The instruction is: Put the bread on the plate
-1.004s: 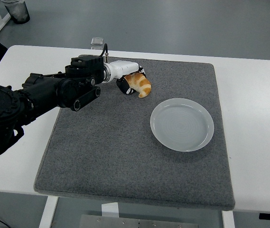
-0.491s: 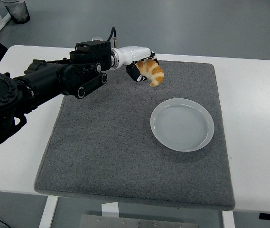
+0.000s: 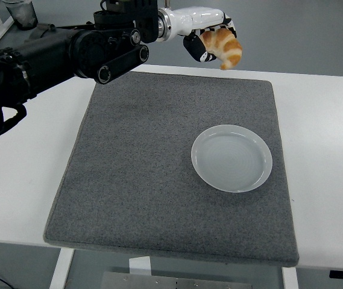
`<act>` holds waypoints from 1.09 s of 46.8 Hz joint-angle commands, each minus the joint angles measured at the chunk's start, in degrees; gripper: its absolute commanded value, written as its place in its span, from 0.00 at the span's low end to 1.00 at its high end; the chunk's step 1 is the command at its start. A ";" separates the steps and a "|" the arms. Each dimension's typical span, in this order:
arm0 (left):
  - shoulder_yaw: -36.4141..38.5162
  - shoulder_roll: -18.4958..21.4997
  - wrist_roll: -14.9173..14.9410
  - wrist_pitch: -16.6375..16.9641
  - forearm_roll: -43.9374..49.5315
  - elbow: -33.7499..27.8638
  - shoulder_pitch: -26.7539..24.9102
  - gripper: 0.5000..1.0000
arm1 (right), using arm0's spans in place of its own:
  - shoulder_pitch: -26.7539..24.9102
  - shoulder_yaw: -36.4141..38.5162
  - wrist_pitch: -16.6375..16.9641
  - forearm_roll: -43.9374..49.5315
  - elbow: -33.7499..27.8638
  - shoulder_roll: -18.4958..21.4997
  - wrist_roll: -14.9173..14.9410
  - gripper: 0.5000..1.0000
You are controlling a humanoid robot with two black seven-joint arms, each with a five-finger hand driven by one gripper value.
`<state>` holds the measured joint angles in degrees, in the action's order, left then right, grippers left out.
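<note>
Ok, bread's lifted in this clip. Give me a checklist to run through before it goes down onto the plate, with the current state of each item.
1. Bread held in the left hand: ok, fingers wrapped around it, raised above the table.
2. Plate bare and ready: ok, nothing lies in it.
3. Plate flat on the grey mat: ok, sitting level toward the mat's right side.
4. Bread above the plate: not ok, it appears beyond the mat's far edge, well short of the plate.
5. Path to the plate free: ok, nothing stands between them.
6. Right arm out of the way: ok, not in view.
</note>
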<state>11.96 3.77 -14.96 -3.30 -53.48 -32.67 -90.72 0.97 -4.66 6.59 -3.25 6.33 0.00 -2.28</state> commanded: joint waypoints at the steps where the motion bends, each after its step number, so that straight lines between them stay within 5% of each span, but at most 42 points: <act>1: -0.01 0.71 -0.24 -0.22 0.83 -2.05 -1.47 0.00 | 0.00 0.00 0.00 0.00 0.00 0.00 0.00 0.90; 14: -0.01 0.97 -2.53 -0.13 1.27 -8.46 -4.02 0.00 | 0.00 0.00 0.00 0.00 0.00 0.00 0.00 0.90; 32: 0.43 0.80 -10.26 -0.22 -0.05 -16.55 -5.25 0.00 | 0.00 0.00 0.00 0.00 0.00 0.00 0.00 0.90; 51: 1.05 -0.08 -12.99 -0.22 -7.86 -16.55 -0.86 0.00 | 0.00 0.00 0.00 0.00 0.00 0.00 0.00 0.90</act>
<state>13.01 3.92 -27.95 -3.52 -59.67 -49.64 -92.83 0.97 -4.66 6.59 -3.25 6.33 0.00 -2.28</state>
